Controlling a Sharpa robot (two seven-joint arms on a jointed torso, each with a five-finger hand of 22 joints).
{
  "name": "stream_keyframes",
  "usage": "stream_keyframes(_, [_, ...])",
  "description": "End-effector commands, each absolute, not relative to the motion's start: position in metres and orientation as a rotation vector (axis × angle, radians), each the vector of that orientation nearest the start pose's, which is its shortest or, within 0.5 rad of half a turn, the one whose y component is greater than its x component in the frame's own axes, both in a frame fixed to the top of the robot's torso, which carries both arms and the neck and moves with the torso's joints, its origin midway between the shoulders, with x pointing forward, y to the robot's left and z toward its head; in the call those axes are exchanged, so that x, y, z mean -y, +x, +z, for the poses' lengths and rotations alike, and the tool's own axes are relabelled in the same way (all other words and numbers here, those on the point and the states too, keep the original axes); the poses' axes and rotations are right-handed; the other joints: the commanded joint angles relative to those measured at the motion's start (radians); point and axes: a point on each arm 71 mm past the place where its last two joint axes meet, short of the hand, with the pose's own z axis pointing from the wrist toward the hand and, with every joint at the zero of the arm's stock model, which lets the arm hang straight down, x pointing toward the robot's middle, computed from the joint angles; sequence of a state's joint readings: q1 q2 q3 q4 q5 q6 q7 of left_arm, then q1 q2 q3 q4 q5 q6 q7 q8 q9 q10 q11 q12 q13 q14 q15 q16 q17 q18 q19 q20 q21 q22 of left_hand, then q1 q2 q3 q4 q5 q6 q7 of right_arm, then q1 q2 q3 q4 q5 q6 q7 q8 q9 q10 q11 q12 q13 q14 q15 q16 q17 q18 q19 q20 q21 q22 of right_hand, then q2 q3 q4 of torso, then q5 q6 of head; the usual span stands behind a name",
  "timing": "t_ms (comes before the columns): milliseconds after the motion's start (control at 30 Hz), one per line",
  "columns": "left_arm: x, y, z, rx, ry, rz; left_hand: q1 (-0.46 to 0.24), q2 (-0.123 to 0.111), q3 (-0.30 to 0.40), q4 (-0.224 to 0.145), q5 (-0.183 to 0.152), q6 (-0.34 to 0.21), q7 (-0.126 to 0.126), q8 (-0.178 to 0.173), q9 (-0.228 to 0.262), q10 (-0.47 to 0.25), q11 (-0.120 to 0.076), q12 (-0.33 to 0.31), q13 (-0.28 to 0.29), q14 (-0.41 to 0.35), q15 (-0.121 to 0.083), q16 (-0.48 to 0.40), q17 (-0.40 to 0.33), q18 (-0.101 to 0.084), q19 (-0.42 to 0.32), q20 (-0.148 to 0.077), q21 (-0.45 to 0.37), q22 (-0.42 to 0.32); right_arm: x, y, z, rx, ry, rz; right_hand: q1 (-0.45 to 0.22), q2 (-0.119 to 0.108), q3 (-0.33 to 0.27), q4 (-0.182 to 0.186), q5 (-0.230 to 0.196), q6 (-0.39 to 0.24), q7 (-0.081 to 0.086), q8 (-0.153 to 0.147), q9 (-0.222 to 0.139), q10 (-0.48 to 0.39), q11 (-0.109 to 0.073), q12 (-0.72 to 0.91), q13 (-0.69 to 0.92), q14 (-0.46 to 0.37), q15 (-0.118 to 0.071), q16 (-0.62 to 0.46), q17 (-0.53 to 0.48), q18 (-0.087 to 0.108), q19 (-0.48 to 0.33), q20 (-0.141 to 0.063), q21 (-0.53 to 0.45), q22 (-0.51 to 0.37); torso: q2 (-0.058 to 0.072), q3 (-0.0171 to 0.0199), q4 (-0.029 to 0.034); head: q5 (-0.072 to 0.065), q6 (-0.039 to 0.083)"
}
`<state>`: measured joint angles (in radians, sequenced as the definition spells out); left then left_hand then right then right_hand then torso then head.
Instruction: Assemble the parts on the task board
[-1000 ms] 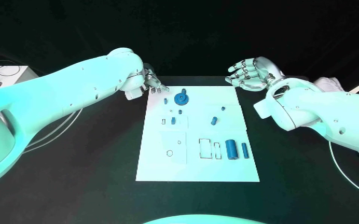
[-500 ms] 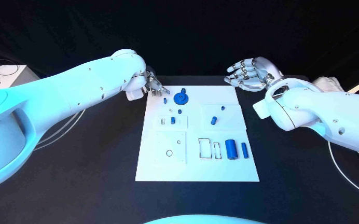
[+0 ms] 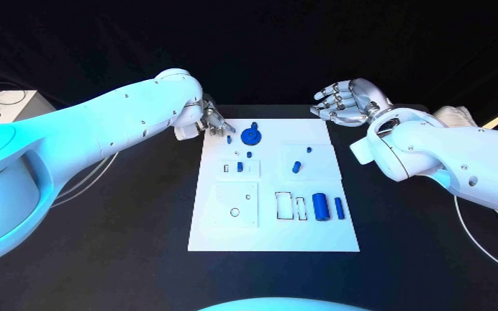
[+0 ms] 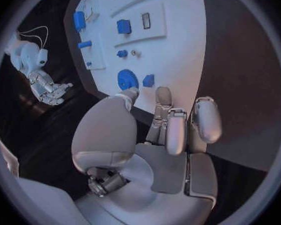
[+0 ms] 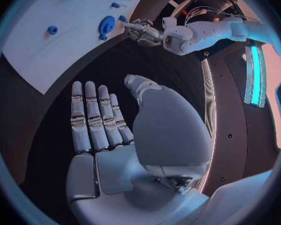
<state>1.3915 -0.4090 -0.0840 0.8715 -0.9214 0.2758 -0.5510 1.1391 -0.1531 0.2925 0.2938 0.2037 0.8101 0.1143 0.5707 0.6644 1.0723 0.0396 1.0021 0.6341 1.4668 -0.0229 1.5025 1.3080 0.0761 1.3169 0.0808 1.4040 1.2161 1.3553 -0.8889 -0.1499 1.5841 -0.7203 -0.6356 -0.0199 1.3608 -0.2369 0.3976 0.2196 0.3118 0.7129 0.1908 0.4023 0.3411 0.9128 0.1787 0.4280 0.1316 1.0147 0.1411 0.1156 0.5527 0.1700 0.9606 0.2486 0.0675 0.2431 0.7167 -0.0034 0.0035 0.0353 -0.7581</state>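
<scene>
The white task board (image 3: 273, 221) lies in the middle of the black table. At its far left corner are a round blue part (image 3: 251, 137) and a small blue block (image 3: 229, 138). My left hand (image 3: 213, 120) hovers over that corner with its fingers apart and nothing in it. In the left wrist view its fingertips (image 4: 163, 95) are just short of the small blue block (image 4: 148, 80) and the round part (image 4: 127, 79). My right hand (image 3: 347, 102) is raised beyond the far right corner, palm open and fingers (image 5: 93, 116) straight. More blue parts lie mid-board (image 3: 297, 168), and a cylinder (image 3: 321, 206) near the front.
A thin blue rod (image 3: 338, 208) lies beside the cylinder, next to outlined slots (image 3: 283, 206). Small blue pieces (image 3: 240, 167) sit in the left half of the board. Black table surrounds the board. A pale box (image 3: 21, 102) stands at the far left.
My left hand's fingers have crept slightly nearer the small blue block at the board's far left corner. The right hand has stayed where it was.
</scene>
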Motion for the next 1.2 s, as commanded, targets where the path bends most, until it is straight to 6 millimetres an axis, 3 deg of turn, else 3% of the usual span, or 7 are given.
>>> stream_keyframes(33, [-0.1803,0.5969,-0.1706,-2.338,-0.341,-0.29,0.001,0.009,-0.001,-0.002,-0.004,0.007,0.001,-0.002,-0.001,-0.004,0.002,0.007,0.0,0.053,0.005,0.004,0.144,0.004,-0.001,0.008,0.004,0.001,0.226,0.4929,-0.14,-1.488,0.557,0.9,-0.004,0.003,-0.001,-0.003,0.005,-0.004,0.058,0.004,-0.002,-0.001,0.004,-0.004,-0.001,-0.005,-0.003,-0.005,-0.001,0.013,-0.009,0.001,-0.003,-0.001,0.001,0.0,-0.0009,0.001,-0.001])
stream_keyframes(1200, [-0.1788,0.5975,-0.1772,-2.356,-0.342,-0.3,0.06,0.04,0.029,-0.007,-0.003,0.03,-0.007,-0.005,-0.025,0.002,-0.006,0.022,0.002,0.058,-0.001,0.013,0.155,0.003,0.003,0.004,0.007,0.01,0.2242,0.4933,-0.1402,-1.493,0.555,0.903,-0.004,0.004,0.001,-0.003,0.008,-0.004,0.058,0.005,-0.003,0.0,0.004,-0.004,-0.005,-0.006,-0.002,-0.006,-0.006,0.013,-0.01,0.001,-0.003,-0.005,0.001,0.0001,-0.0007,-0.003,-0.003])
